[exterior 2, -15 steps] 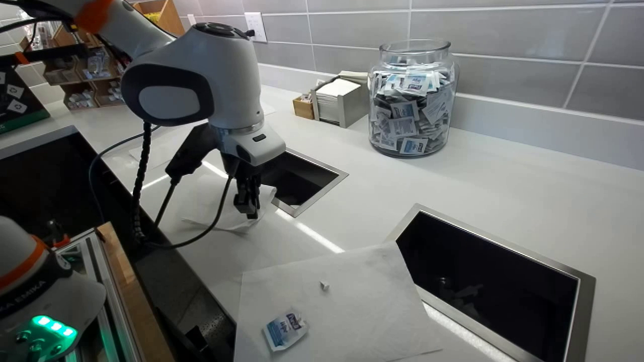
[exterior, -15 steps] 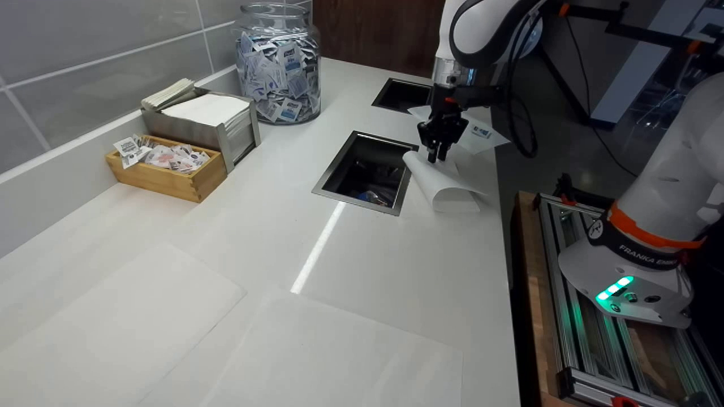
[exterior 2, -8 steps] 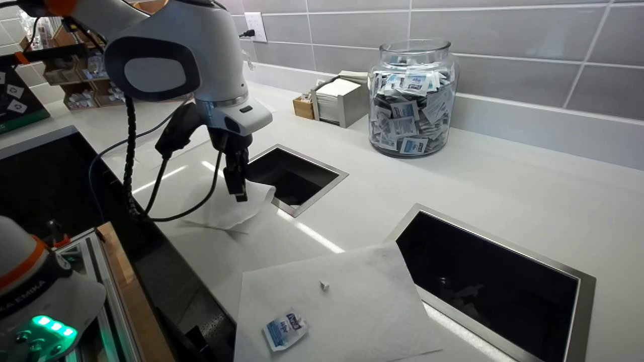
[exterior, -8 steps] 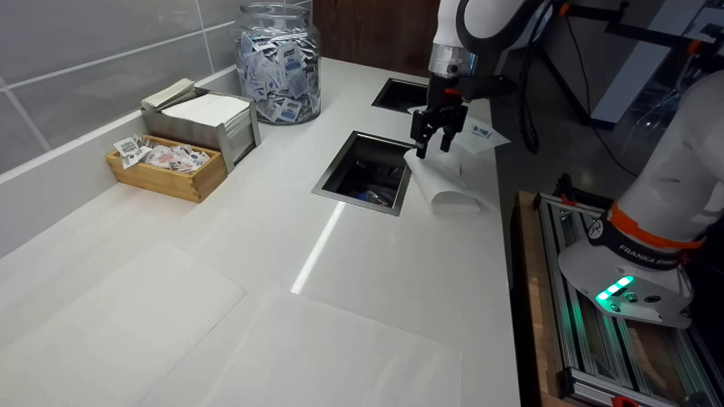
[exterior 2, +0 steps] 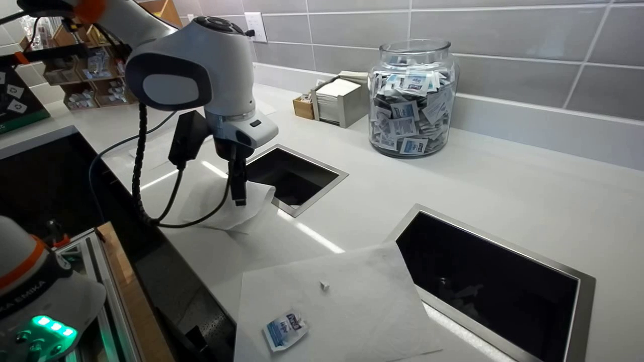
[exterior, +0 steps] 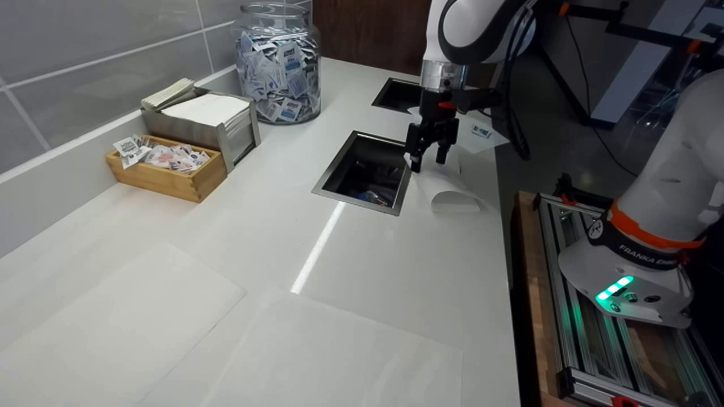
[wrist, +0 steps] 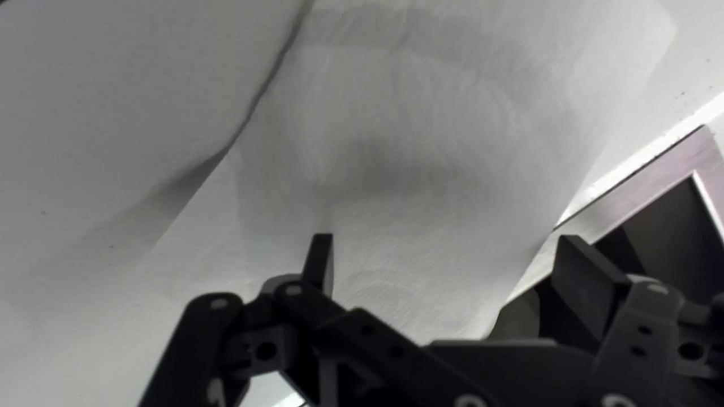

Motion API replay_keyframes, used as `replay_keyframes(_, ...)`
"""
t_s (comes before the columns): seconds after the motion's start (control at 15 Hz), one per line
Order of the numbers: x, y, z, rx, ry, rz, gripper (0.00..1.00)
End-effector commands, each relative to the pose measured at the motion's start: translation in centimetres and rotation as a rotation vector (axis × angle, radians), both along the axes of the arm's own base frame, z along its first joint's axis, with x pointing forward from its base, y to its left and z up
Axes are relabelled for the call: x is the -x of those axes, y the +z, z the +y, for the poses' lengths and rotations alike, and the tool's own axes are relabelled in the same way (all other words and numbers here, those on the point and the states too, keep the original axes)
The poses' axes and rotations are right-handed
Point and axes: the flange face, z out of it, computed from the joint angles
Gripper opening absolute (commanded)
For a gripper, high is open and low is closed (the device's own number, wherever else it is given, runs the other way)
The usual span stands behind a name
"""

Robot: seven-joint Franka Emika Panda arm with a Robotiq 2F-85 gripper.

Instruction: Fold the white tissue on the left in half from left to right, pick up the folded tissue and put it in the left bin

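On the bench (exterior: 266,209), the tissue (exterior: 441,186) is lying curled beside the left bin (exterior: 356,202), and with a wide-spread, empty tool (wrist: 452,260) you are risking snagging one layer and undoing the uncreased fold.

Smooth matt paper tissue (wrist: 407,124), satiny metal bin rim (exterior: 356,201), plain wooden box (exterior: 155,178), clear glossy glass jar (exterior: 277,24).
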Motion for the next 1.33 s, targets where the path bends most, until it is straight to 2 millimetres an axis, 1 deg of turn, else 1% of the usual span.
replay_keyframes(0.0, -0.9, -2.0, -0.1, -0.065, 0.037, 0.031, 1.00)
replay_keyframes(0.2, -0.9, -3.1, -0.2, -0.080, 0.044, 0.069, 0.99)
replay_keyframes(0.27, -0.9, -3.4, -0.2, -0.081, 0.043, 0.083, 0.89)
replay_keyframes(0.33, -1.0, -3.4, -0.3, -0.083, 0.041, 0.089, 0.74)
replay_keyframes(0.4, -1.1, -3.3, -0.4, -0.083, 0.039, 0.091, 0.70)
replay_keyframes(0.47, -1.1, -3.2, -0.4, -0.084, 0.038, 0.095, 0.63)
replay_keyframes(0.53, -1.2, -3.1, -0.5, -0.086, 0.037, 0.098, 0.53)
replay_keyframes(0.67, -1.2, -3.1, -0.5, -0.088, 0.036, 0.101, 0.38)
replay_keyframes(0.87, -1.4, -2.9, -0.6, -0.086, 0.033, 0.101, 0.15)
replay_keyframes(1.0, -1.5, -2.7, -0.6, -0.086, 0.032, 0.103, 0.01)
replay_keyframes(1.07, -1.5, -2.5, -0.6, -0.085, 0.032, 0.102, 0.00)
replay_keyframes(1.27, -1.5, -2.0, -0.6, -0.079, 0.030, 0.098, 0.01)
